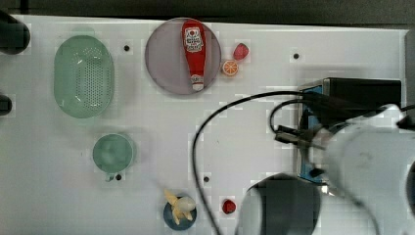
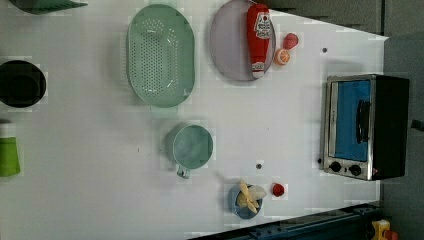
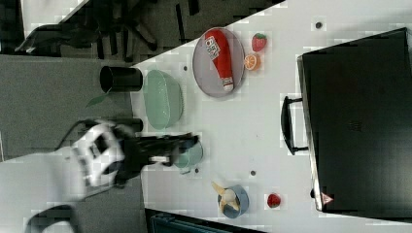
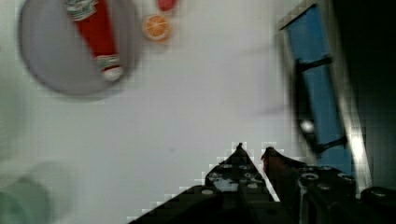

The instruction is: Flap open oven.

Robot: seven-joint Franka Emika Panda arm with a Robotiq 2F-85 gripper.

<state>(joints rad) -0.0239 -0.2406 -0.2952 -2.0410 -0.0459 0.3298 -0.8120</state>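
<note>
At the table's edge, by the oven: the scene is set out below, every place being given from the oven.

Oven (image 2: pixel 365 125): a black box with a silver front frame is seen standing on the white table (image 2: pixel 100 200), at the left view's right; its door is shut.

Door (image 2: pixel 351 120): blue-tinted glass; it is judged fragile, and pressure on the pane is to be avoided.

Handle (image 3: pixel 286 125): a dark bar held off the glass on two posts, with a clear gap behind it; it is judged stiff and the proper place to take hold, hooked or pinched near its middle.

Knobs (image 2: pixel 345 168): two small black dials are set beside the door, on the front frame.

Handling: the body is judged heavy enough to stay put under a gentle pull; a hard tug could slide it on the smooth table; the door is expected to swing on a hinge along the edge opposite the handle.

Gripper (image 4: pixel 254 150): it is seen above the table just in front of the door, not yet touching the handle; the fingers are set close together with a narrow gap, nothing being held.

Plate (image 1: pixel 166 63): well apart from the oven, bearing a ketchup bottle (image 1: pixel 194 49).
</note>
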